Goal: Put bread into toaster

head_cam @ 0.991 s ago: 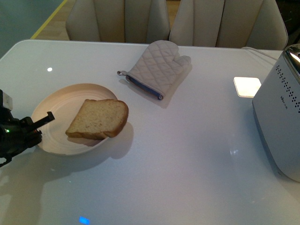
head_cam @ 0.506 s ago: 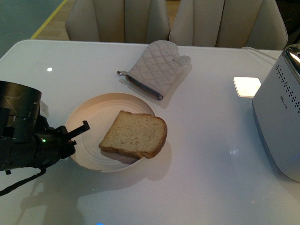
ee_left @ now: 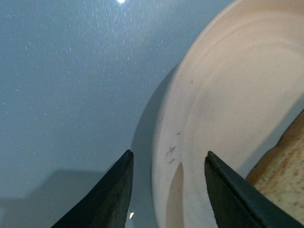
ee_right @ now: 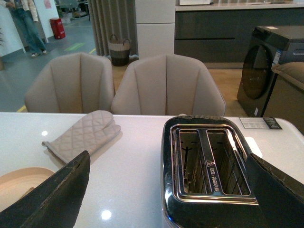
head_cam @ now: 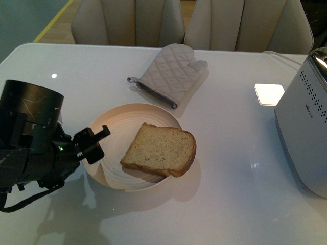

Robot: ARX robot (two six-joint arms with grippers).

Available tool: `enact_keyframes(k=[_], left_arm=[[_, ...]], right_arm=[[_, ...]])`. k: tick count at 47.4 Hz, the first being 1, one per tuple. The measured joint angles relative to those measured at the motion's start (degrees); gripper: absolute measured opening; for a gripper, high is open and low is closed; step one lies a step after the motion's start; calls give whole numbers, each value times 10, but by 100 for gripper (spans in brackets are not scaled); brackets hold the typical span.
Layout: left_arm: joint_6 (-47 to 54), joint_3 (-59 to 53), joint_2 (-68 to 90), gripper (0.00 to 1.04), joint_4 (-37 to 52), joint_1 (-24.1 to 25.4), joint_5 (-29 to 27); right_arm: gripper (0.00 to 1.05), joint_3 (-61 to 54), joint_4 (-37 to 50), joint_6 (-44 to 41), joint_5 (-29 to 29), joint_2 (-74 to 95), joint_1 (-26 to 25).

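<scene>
The bread (head_cam: 160, 149), a tan slice with brown crust, lies on the round beige plate (head_cam: 110, 130) in the front view. My left gripper (head_cam: 94, 144) is opening at the plate's left rim. In the left wrist view the plate rim (ee_left: 166, 156) runs between the two dark fingers (ee_left: 114, 194), and a corner of the bread (ee_left: 280, 175) shows. The off-white toaster (head_cam: 306, 132) stands at the right edge. My right gripper (ee_right: 166, 190) is open above the toaster (ee_right: 209, 164), whose two empty slots show between the fingers. The right arm is out of the front view.
A quilted oven mitt (head_cam: 171, 76) lies behind the plate, and shows in the right wrist view (ee_right: 83, 135). A flat white square pad (head_cam: 269, 94) lies left of the toaster. Two beige chairs (head_cam: 194, 23) stand behind the white table (head_cam: 230, 194).
My left gripper has dragged the plate with the bread to the right, toward the table's middle. The left arm has come further into view. The toaster, mitt and pad have not moved.
</scene>
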Motion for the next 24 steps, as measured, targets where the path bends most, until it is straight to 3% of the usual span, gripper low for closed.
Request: enact_keyframes(k=[16,24], left_arm=[[39,-96,-202,99,49,61,-39],[86,-159,-400,98,36,77,-58]], right_arm=[[96,0,0,0,0,0,0],[96,0,0,0,0,0,0]])
